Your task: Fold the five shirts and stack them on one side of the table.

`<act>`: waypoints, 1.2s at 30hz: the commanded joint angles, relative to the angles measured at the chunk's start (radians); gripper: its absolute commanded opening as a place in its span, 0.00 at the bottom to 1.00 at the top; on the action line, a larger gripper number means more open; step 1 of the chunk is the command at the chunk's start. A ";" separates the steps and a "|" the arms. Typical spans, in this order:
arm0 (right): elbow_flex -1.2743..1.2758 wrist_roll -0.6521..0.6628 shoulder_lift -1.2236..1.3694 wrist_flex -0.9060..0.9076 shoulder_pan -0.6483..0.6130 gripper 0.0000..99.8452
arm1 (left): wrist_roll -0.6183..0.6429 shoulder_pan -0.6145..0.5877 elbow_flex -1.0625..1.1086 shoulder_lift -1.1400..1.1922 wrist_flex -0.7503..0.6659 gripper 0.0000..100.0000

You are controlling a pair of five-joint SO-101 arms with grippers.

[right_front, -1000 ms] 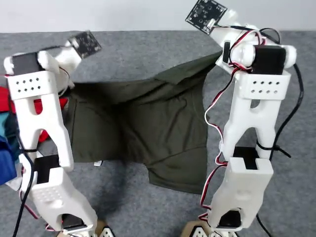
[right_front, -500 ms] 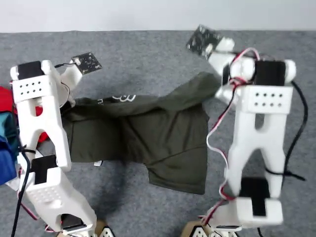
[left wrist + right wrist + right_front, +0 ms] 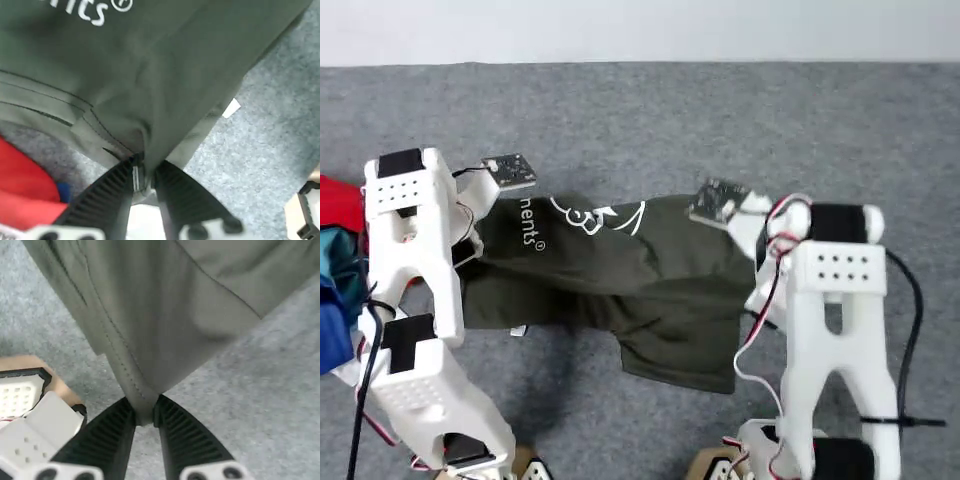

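Left edge of the grey felt-covered table [image 3: 620, 110]: a heap of four garments, one red cloth [image 3: 338, 203], one teal cloth [image 3: 334, 250], one blue cloth [image 3: 332, 330] and one white cloth, all partly cut off by the frame. Whether they are folded cannot be determined.

Left gripper [image 3: 142, 172]: jaws pinched together on a bunched hem of the olive-green cotton T-shirt with white lettering [image 3: 620, 270], just beside the red cloth.

Centre: the olive shirt lies across the table between the two arms. Its far part is raised and doubled toward the near hem, with the white print facing up. The near portion rests flat on the felt, and one small white label [image 3: 518, 329] shows at its near left edge.

Right gripper [image 3: 144, 412]: jaws clamped on a fold of the same shirt at its right side, with fabric hanging from the grip above the table.

Assessment: the fold on this shirt appears to be mid-way and is not yet laid down. Flattening, any further folds and placing it on the stack remain to be done.

Count: two arms, two grippers and one shirt in hand. With the four cloths at the left that makes five garments (the five named in the task).
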 commanded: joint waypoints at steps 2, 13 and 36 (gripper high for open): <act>0.120 0.005 -0.084 -0.058 0.010 0.01 | -0.009 -0.035 -0.001 -0.008 -0.032 0.01; 0.261 0.005 -0.101 -0.101 -0.045 0.01 | 0.011 -0.058 -0.005 0.126 -0.037 0.01; 0.265 -0.031 -0.102 0.027 -0.183 0.01 | 0.034 -0.084 -0.044 0.124 -0.057 0.01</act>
